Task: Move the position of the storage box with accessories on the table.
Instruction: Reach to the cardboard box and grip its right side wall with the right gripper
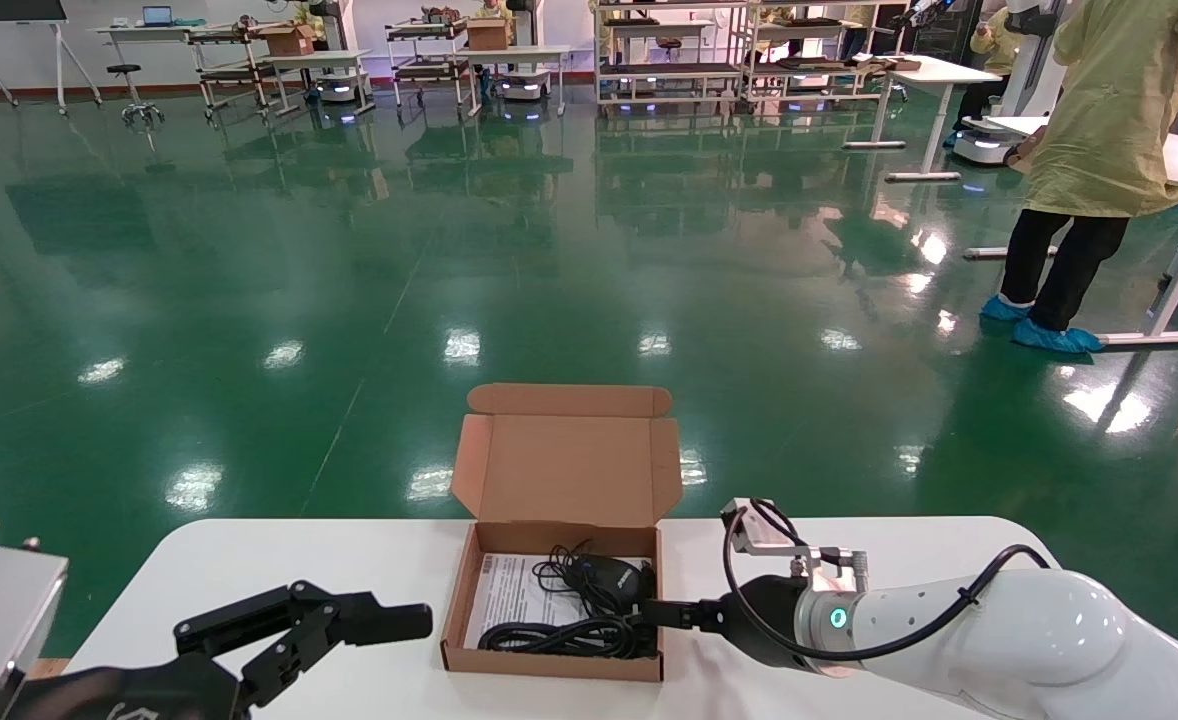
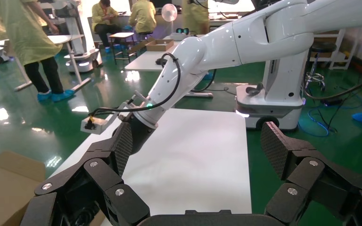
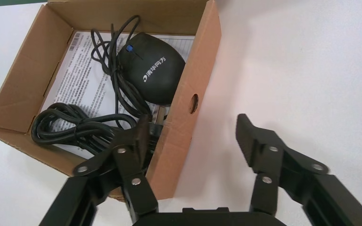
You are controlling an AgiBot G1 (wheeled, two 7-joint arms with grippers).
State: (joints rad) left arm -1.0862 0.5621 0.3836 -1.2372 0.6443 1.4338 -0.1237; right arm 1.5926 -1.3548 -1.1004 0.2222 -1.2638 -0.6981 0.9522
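The storage box (image 1: pixel 549 662) is a shallow brown cardboard box standing open in the middle of the white table (image 1: pixel 249 560), its lid (image 1: pixel 566 465) raised at the far side. Inside it lie a black mouse (image 3: pixel 153 68), a thick black cable bundle (image 3: pixel 70 127) and a white printed sheet (image 3: pixel 75 70). My right gripper (image 3: pixel 193 127) is open and straddles the box's right wall (image 3: pixel 188 89), one finger inside by the cable and the other over bare table. My left gripper (image 1: pixel 369 625) hovers open just left of the box, holding nothing.
The table's far edge runs right behind the box lid, with green floor (image 1: pixel 349 300) beyond. A person in a yellow gown (image 1: pixel 1099 150) stands by a desk at the far right. White tabletop (image 3: pixel 287 70) stretches to the right of the box.
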